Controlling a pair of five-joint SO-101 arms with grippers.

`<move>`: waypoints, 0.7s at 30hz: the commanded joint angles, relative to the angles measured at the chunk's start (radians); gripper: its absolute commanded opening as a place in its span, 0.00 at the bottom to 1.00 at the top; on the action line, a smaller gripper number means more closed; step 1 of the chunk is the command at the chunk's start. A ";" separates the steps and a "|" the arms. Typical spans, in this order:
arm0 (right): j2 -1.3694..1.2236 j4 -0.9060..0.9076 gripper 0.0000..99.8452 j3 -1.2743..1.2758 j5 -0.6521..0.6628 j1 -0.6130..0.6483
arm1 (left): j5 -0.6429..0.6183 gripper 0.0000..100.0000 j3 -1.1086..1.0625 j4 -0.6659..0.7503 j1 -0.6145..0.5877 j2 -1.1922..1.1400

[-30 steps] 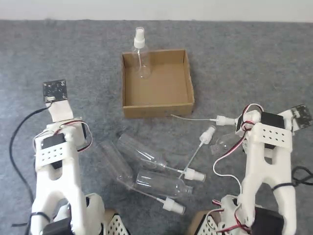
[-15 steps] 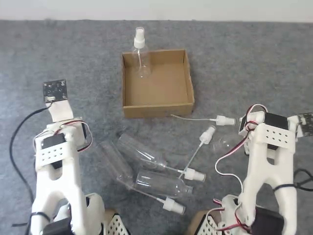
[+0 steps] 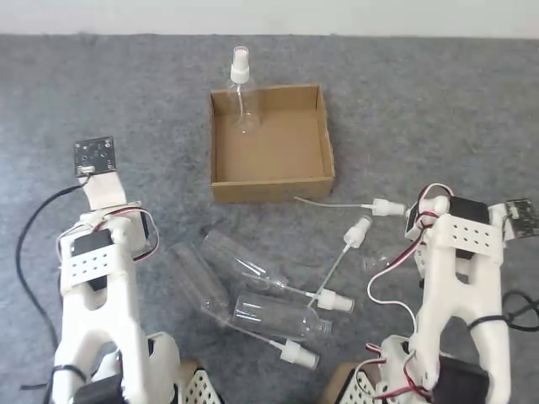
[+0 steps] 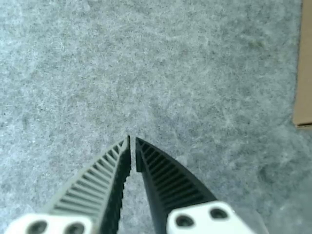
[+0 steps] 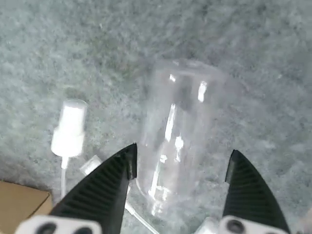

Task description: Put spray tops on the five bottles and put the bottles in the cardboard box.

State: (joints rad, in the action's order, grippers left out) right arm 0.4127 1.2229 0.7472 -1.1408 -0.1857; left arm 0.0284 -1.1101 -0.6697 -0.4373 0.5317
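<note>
A clear bottle (image 5: 179,131) without a top lies on the grey carpet, between the spread fingers of my open right gripper (image 5: 183,150). In the high view that bottle (image 3: 381,251) peeks out beside the right arm (image 3: 459,252). Two loose spray tops (image 3: 389,207) (image 3: 358,231) lie just beyond it. Three more topless bottles (image 3: 195,276) (image 3: 244,259) (image 3: 278,316) lie in the middle, with two spray tops (image 3: 337,300) (image 3: 299,353) beside them. One capped bottle (image 3: 242,93) stands in the cardboard box (image 3: 271,185). My left gripper (image 4: 132,139) is shut, hovering over bare carpet.
The left arm (image 3: 99,252) stands at the front left, just left of the nearest bottle. A corner of the box (image 4: 305,73) shows in the left wrist view. A spray top (image 5: 69,127) lies close to the right gripper's finger.
The right arm has drawn back slightly toward its base, staying over the bottle. The left arm and the other bottles have not moved.
</note>
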 commanded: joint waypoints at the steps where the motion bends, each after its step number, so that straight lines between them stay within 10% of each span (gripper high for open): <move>1: 0.050 0.122 0.25 -0.175 -0.003 0.024 | 0.011 0.02 -0.001 0.023 -0.005 0.041; 21: 0.050 0.268 0.25 -0.331 0.686 0.067 | 0.011 0.02 -0.002 0.025 -0.003 0.043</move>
State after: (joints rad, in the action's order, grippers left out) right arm 0.4127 1.4807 0.4757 -0.5762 -0.1427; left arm 0.0299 -1.1224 -0.6682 -0.4373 0.5317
